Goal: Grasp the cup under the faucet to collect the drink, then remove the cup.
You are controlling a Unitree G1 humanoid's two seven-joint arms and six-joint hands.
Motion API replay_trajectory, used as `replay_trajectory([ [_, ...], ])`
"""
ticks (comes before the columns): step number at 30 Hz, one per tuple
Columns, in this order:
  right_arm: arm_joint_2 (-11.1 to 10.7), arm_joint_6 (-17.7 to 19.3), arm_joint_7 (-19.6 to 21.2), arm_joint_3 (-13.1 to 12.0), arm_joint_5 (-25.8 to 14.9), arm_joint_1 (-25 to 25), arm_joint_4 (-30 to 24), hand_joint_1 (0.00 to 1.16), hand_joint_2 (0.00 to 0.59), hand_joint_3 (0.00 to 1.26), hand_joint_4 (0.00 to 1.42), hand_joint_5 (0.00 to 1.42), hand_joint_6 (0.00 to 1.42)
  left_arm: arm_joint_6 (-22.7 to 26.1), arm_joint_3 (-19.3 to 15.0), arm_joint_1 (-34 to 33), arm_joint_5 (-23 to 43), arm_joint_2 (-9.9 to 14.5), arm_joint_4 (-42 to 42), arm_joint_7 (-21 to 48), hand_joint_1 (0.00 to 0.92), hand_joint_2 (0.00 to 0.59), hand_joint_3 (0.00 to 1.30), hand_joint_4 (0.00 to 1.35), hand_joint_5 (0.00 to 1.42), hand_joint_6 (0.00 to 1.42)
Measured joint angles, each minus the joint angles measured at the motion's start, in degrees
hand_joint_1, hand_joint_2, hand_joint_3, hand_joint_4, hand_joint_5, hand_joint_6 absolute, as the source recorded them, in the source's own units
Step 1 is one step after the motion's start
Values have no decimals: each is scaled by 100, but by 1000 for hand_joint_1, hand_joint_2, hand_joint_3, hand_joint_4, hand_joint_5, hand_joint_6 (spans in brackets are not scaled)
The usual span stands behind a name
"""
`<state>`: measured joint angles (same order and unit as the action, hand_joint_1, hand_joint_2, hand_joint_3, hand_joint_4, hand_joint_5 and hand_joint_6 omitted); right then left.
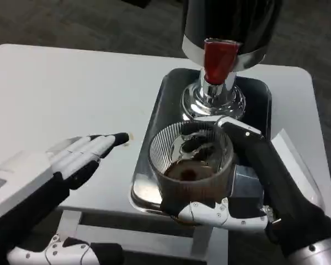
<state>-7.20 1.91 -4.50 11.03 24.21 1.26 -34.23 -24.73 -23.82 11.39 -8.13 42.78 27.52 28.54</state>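
Over the tabletop's near left edge, the left hand (71, 157) hovers with fingers spread, holding nothing. Nearer the right edge, above the metal tray (154, 118), the right hand (231, 190) wraps the ribbed cup (190, 165) of dark drink below the red faucet (218, 61); I'd lift it level and withdraw slowly.

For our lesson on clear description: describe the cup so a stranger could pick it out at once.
Find the metal tray on the right side of the white table, under the dispenser with the red tap. The cup is over its near edge, held by the right hand. It is the only clear ribbed thing there, with brown drink in its bottom.
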Motion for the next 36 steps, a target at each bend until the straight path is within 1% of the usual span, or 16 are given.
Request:
replay_trajectory([
  [9, -18, -82, -163, -34, -116, 137, -262, 814, 160, 654, 702, 884, 982, -7, 0, -3, -87, 125, 222, 126, 0, 39, 0, 0, 0, 0],
  [19, -55, -186, -342, -90, -204, 418, -554, 809, 159, 654, 702, 895, 997, -12, -38, 66, -92, 126, 415, 188, 0, 40, 0, 0, 0, 0],
  [23, -64, -198, -411, -104, -222, 455, -709, 808, 159, 654, 702, 885, 998, -11, -84, 123, -92, 126, 483, 207, 0, 40, 0, 0, 0, 0],
  [28, -65, -207, -477, -113, -228, 494, -725, 808, 159, 654, 702, 896, 998, -6, -130, 141, -91, 126, 530, 212, 0, 40, 0, 0, 0, 0],
  [36, -63, -270, -556, -113, -229, 554, -904, 808, 159, 654, 702, 896, 998, 48, -194, 145, -73, 125, 596, 261, 0, 40, 0, 0, 0, 0],
])
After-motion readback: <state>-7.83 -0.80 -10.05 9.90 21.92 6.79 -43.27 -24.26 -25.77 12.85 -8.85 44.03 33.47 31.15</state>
